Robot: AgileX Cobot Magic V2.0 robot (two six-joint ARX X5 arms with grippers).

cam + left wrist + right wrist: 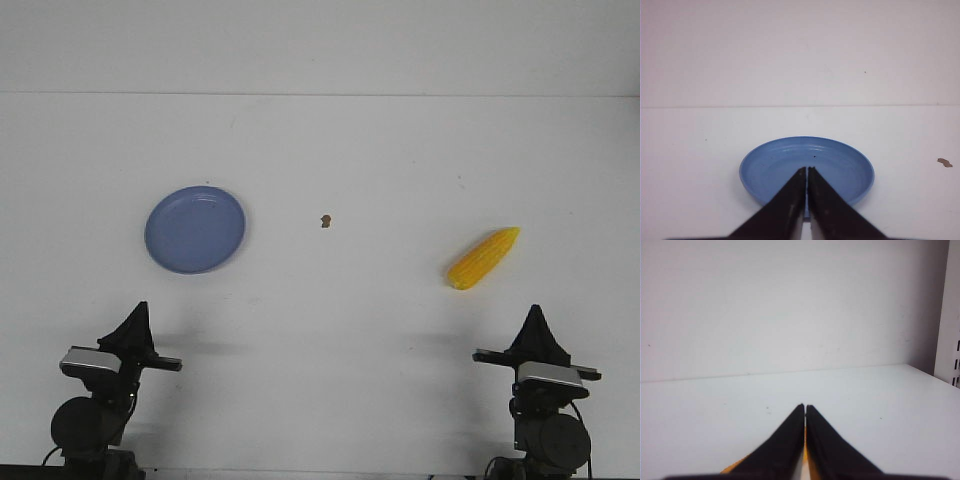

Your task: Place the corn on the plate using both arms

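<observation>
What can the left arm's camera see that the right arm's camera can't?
Only the left wrist view shows the blue plate and a small brown speck on the table. Only the right wrist view shows slivers of the yellow-orange corn peeking out behind its fingers, plus a perforated panel at the side. Both show the white table, a pale wall, and a shut black gripper: the left gripper and the right gripper.

Bright even light, soft shadows, slight blur

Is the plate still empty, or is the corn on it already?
Empty. The plate shows bare blue; the corn lies on the table, far to its right.
</observation>
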